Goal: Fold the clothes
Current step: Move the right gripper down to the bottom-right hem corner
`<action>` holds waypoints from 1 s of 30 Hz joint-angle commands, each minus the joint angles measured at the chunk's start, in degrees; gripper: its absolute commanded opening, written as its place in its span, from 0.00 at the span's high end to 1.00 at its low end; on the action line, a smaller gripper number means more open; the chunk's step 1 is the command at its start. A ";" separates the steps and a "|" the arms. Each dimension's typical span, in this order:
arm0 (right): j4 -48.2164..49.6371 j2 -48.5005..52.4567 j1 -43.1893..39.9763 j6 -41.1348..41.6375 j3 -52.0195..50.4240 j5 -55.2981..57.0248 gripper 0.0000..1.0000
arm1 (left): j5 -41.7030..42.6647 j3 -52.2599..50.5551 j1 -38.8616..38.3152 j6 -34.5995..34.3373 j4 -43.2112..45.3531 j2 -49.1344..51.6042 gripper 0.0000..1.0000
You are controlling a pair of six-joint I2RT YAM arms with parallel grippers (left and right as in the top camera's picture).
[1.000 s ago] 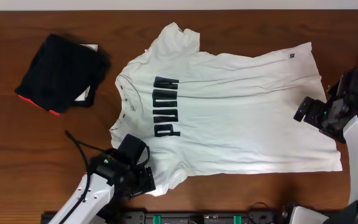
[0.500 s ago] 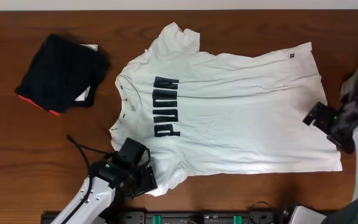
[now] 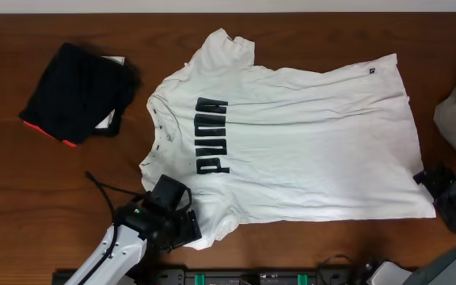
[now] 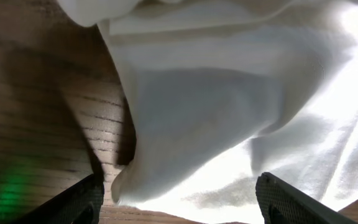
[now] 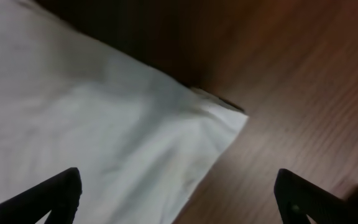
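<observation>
The large white short-sleeved cotton T-shirt with black PUMA lettering (image 3: 291, 134) is spread flat mid-frame. The left gripper (image 4: 179, 202) — jaws wide apart — is set at its lower-left sleeve; the right gripper (image 5: 178, 196), likewise parted, at the lower-right hem corner.

The only readable text is the bold black "PUMA" lettering (image 3: 212, 136) on the chest of the white T-shirt (image 3: 307, 150), left of the overhead frame's centre, turned sideways so it reads bottom to top. A small dark tag (image 3: 370, 72) near the shirt's upper right corner and a white label (image 3: 106, 121) on the black garment (image 3: 74, 91) at upper left are too small to read.
</observation>
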 commanded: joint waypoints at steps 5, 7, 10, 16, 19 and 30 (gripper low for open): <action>5.31 -0.15 -3.02 0.92 -5.95 0.63 0.17 | -0.31 -0.02 -0.22 -0.26 -0.15 -0.13 0.20; 7.15 -0.15 -3.02 0.90 -7.08 0.66 0.19 | -0.31 -0.02 -0.22 -0.26 -0.15 -0.13 0.20; 10.25 -0.11 -3.04 0.90 -8.94 0.83 0.21 | -0.31 -0.02 -0.22 -0.26 -0.13 -0.13 0.20; 15.80 -0.11 -3.02 0.90 -11.58 0.79 0.31 | -0.31 -0.02 -0.22 -0.26 -0.15 -0.13 0.20; 15.98 -0.11 -3.02 0.90 -11.74 0.81 0.32 | -0.31 -0.02 -0.22 -0.28 -0.15 -0.13 0.20; 18.73 -0.09 -3.02 0.92 -14.88 0.85 0.36 | -0.26 -0.02 -0.22 -0.31 -0.15 -0.13 0.20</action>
